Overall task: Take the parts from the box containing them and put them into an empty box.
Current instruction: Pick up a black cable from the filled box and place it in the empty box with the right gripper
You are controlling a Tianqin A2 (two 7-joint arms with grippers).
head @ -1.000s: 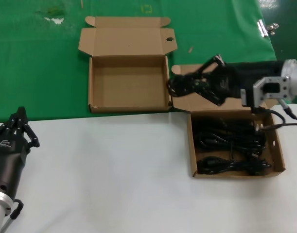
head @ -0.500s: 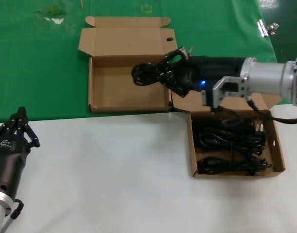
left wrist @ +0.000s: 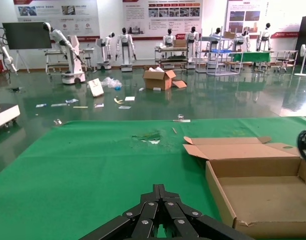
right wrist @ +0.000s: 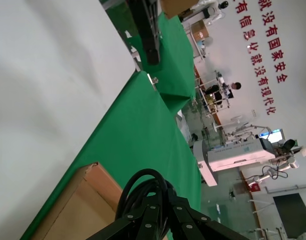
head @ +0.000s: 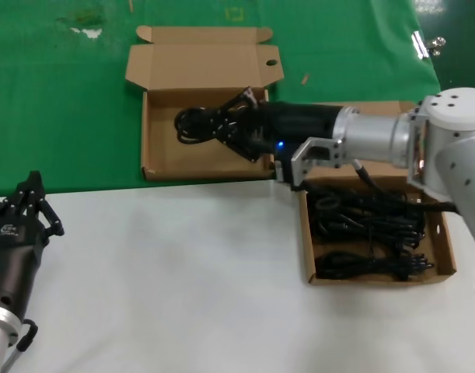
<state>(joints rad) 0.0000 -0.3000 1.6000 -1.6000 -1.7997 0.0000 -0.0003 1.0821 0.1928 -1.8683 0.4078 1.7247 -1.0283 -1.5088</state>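
We've swung the right claw (head: 239,124), clamped on a cord (head: 197,124), from 3 o'clock over the empty box (head: 155,151), ready to drop.

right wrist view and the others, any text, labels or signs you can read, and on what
"安全" ends a line of red Chinese lettering on the far wall in the right wrist view; it reads "就没有国家安全", and the next line "有信息化就没有现代化".
Wall posters in the left wrist view: print too small to read.
A white mark on the left gripper in the head view: unreadable.
Empty box, box of cords, right gripper: no text.
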